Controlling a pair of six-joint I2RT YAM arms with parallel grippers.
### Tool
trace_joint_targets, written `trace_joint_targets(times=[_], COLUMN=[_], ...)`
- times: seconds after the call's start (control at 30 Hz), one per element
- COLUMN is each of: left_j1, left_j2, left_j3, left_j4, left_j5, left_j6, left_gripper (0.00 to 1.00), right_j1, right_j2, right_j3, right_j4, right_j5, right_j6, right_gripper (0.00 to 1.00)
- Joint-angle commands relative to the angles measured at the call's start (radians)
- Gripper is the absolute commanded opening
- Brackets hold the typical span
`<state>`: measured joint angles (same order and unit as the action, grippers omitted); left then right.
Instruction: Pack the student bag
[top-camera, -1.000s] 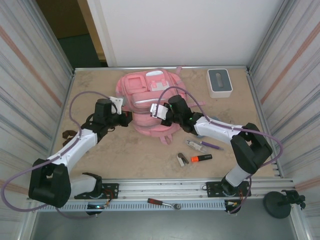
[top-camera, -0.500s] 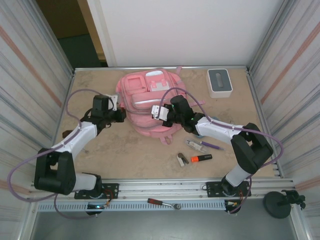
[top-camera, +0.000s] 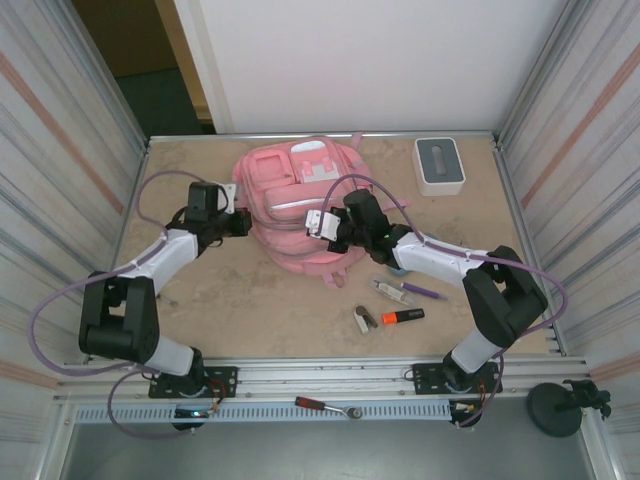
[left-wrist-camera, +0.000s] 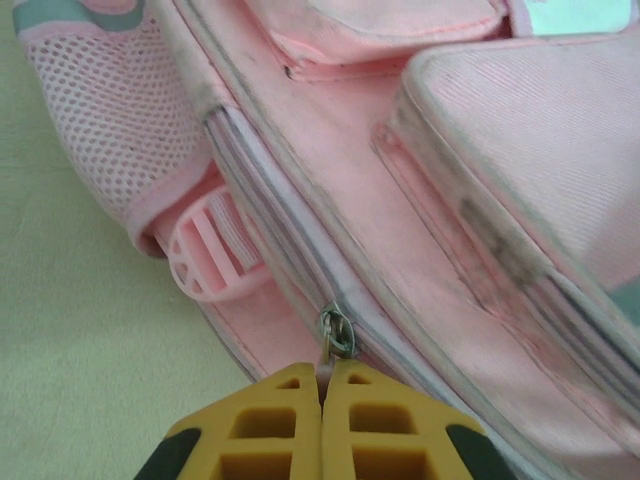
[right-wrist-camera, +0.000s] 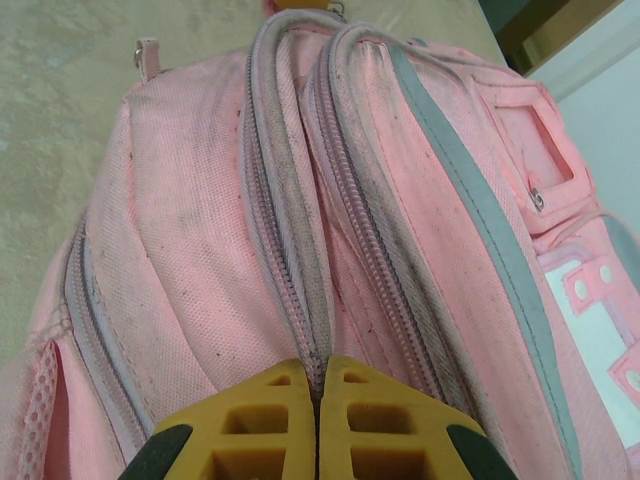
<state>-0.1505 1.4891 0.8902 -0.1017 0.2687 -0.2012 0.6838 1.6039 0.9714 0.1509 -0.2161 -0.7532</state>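
The student bag (top-camera: 295, 200) is lying flat toward the far side of the worktop (top-camera: 280, 300) (front pockets facing up), right between the two arms. Left hand (left-wrist-camera: 322, 382) is clenched tight on the little metal zipper pull (left-wrist-camera: 336, 335) at the bag's side, fingers fully together. Right hand (right-wrist-camera: 318, 378) is clenched too, pinching the zip ridge (right-wrist-camera: 300, 290) running along the bag's top.

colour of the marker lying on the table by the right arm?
The marker is orange with a dark end. It shows best in the top external view.
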Motion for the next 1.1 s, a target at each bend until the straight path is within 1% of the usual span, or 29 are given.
trace_joint_targets(times=[0.0, 0.17, 0.33, 0.4, 0.43, 0.47, 0.53, 0.57, 0.63, 0.7, 0.77, 0.83, 0.9, 0.97, 1.0, 1.07], left_j1=[0.089, 0.093, 0.103, 0.109, 0.110, 0.110, 0.110, 0.111, 0.112, 0.112, 0.112, 0.108, 0.088, 0.036, 0.005, -0.084], left_j2=[0.075, 0.160, 0.242, 0.255, 0.247, 0.230, 0.182, 0.155, 0.096, 0.025, -0.053, -0.122, -0.177, -0.223, -0.241, -0.265], left_j3=[0.075, 0.138, 0.196, 0.214, 0.213, 0.205, 0.167, 0.151, 0.127, 0.092, 0.039, -0.016, -0.062, -0.087, -0.092, -0.095], left_j4=[-0.013, 0.019, 0.033, 0.022, 0.018, 0.016, 0.047, 0.048, 0.032, 0.026, 0.043, 0.087, 0.129, 0.134, 0.131, 0.113], left_j5=[-0.183, -0.193, -0.182, -0.172, -0.171, -0.168, -0.175, -0.187, -0.205, -0.194, -0.144, -0.069, 0.002, 0.026, 0.020, -0.012], left_j6=[0.004, -0.014, -0.027, -0.027, -0.027, -0.030, -0.036, -0.038, -0.042, -0.054, -0.068, -0.083, -0.082, -0.038, -0.010, 0.077], left_gripper=[0.00, 0.00, 0.06, 0.13, 0.19, 0.25, 0.33, 0.38, 0.46, 0.52, 0.55, 0.59, 0.62, 0.65, 0.67, 0.71], right_j1=[-0.056, -0.056, -0.052, -0.052, -0.052, -0.053, -0.052, -0.049, -0.049, -0.045, -0.042, -0.042, -0.042, -0.049, -0.060, -0.108], right_j2=[-0.054, -0.049, -0.047, -0.047, -0.045, -0.043, -0.039, -0.038, -0.040, -0.049, -0.065, -0.100, -0.149, -0.213, -0.241, -0.291], right_j3=[-0.016, -0.014, -0.010, -0.007, -0.005, 0.000, 0.004, 0.004, 0.007, 0.010, 0.021, 0.016, -0.008, -0.044, -0.054, -0.065], right_j4=[-0.083, -0.091, -0.093, -0.092, -0.094, -0.097, -0.106, -0.103, -0.102, -0.104, -0.127, -0.143, -0.152, -0.160, -0.175, -0.237], right_j5=[0.066, 0.063, 0.049, 0.050, 0.051, 0.055, 0.059, 0.064, 0.070, 0.082, 0.101, 0.098, 0.081, 0.106, 0.117, 0.139], right_j6=[-0.008, -0.009, -0.004, 0.002, 0.007, 0.015, 0.021, 0.025, 0.047, 0.091, 0.179, 0.299, 0.416, 0.544, 0.602, 0.764], right_gripper=[0.00, 0.00, 0.00, 0.00, 0.00, 0.00, 0.00, 0.00, 0.00, 0.16, 0.32, 0.41, 0.53, 0.59, 0.61, 0.66])
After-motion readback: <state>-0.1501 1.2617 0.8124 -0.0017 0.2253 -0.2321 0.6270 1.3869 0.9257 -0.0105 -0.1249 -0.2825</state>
